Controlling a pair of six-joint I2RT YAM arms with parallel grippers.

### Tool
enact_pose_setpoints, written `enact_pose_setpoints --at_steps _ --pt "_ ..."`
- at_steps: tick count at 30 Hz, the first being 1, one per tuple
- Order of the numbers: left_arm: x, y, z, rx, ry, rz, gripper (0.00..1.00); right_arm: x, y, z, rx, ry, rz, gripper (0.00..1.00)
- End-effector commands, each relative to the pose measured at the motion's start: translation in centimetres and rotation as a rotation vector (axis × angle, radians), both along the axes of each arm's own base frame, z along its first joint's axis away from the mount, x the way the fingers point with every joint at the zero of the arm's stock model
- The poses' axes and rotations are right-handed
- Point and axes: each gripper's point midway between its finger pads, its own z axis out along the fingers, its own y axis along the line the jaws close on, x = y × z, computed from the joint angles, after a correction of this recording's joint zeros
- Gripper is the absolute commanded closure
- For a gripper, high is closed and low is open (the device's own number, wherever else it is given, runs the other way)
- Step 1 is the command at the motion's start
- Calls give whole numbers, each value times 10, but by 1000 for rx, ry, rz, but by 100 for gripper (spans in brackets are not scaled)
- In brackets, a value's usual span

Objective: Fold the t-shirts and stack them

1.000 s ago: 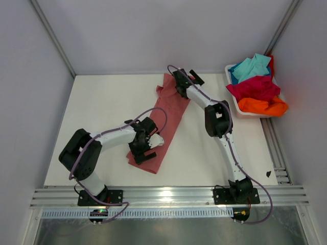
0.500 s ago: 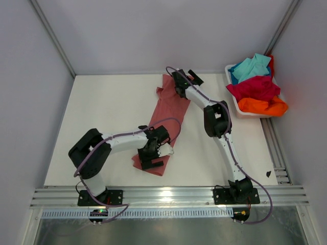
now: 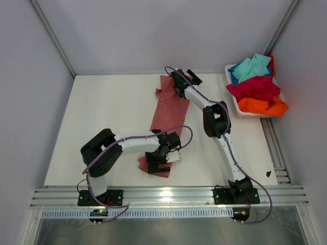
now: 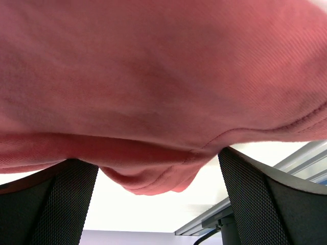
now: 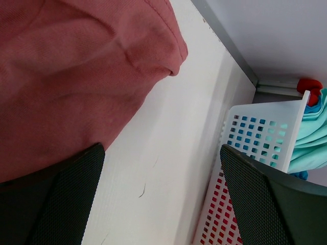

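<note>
The salmon-pink t-shirt [image 3: 167, 109] lies as a long narrow strip running from the back of the table toward the front. My left gripper [image 3: 163, 159] sits low at its near end, open. In the left wrist view the pink cloth [image 4: 163, 76] fills the upper frame and its hem sags between the wide-apart fingers [image 4: 56, 199] of the left gripper [image 4: 153, 171]. My right gripper [image 3: 177, 84] is at the shirt's far end, also open. In its wrist view the right gripper [image 5: 161, 153] straddles bare table, with the pink cloth [image 5: 66, 71] beside its left finger.
A white plastic tub [image 3: 239, 109] stands at the back right and holds turquoise [image 3: 251, 66], crimson [image 3: 253, 88] and orange [image 3: 263, 106] t-shirts. The tub's perforated wall [image 5: 255, 132] is close to the right gripper's right finger. An aluminium rail [image 3: 168, 194] runs along the front edge.
The left arm has swung right and toward the front edge along the shirt's near end, and that end has shifted right with it. The right arm has hardly moved.
</note>
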Motion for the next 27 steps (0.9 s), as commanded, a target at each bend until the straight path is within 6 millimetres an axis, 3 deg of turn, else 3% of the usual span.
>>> enact_pose_setpoints --at_steps 1,5,9,14,16,17,19,23,27 --pt "-34 -37 -28 -124 144 -25 1 9 19 15 77 -52 28 1" --pt "-37 -47 -22 -140 172 -32 1 7 35 14 96 -44 61 1" --pt "-27 -67 -7 -186 155 -39 1 5 43 14 97 -42 79 1" --pt "-8 -69 24 -198 63 -30 1 1 36 18 67 -58 62 1" --pt "-1 -70 55 -232 23 -33 1 -3 32 18 66 -56 55 1" --pt "4 -68 68 -252 4 -18 1 -3 32 26 77 -71 54 1" --pt "14 -75 113 -344 -62 -13 1 -2 29 33 87 -86 50 1" --pt "22 -70 179 -424 -153 1 1 2 31 45 105 -106 50 1" --pt "41 -58 215 -467 -290 45 1 0 26 51 110 -125 17 1"
